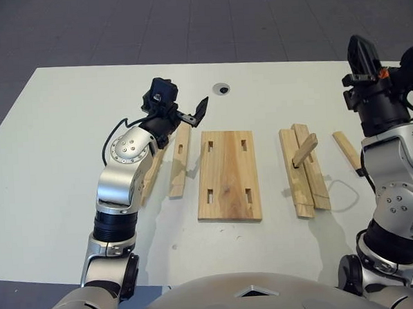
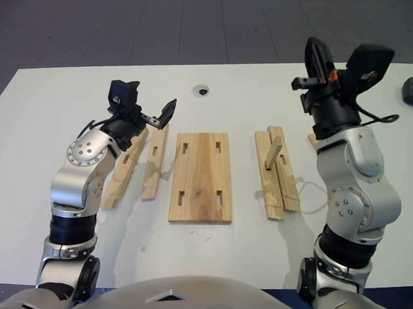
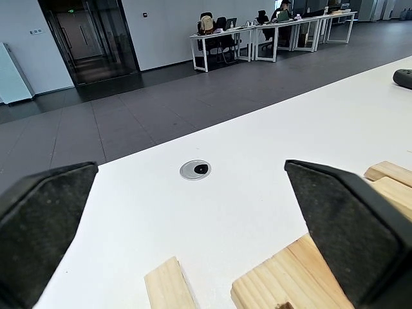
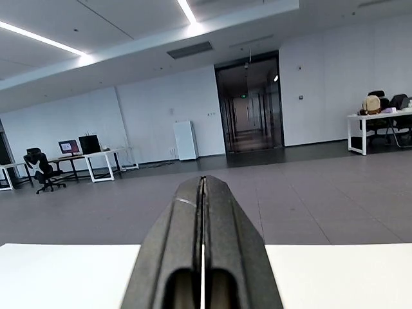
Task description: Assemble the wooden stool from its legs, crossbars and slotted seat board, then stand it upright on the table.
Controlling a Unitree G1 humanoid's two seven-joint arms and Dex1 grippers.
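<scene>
Left gripper (image 3: pixel 191 212) is wide open, nothing between the pads, hovering well above the far ends of the left-hand legs, not lined up for a pick. Right gripper (image 4: pixel 203 193) is closed on nothing and held up high, pointing away from the counter (image 1: pixel 73 120), on the move and clear of the parts. The white counter carries all the stool pieces, loose but for one crossbar already fitted in a leg. The slotted seat board (image 1: pixel 228 174) is in the middle: pale wood, rectangular, four small slots near the corners, flat with its slots facing up, so the layout reads as an early stage. Left of it are two long legs, one (image 1: pixel 180 159) just beside the board with small notches showing, the other (image 1: pixel 147 180) partly under the left arm. Right of the board, two more long pieces (image 1: pixel 303 180) lie side by side and touching, with a short crossbar (image 1: pixel 304 149) standing up out of a slot in the left one. Another short crossbar (image 1: pixel 346 149) lies apart near the right arm. A round cable grommet (image 1: pixel 222 89) sits beyond the board. Task judged begun.
</scene>
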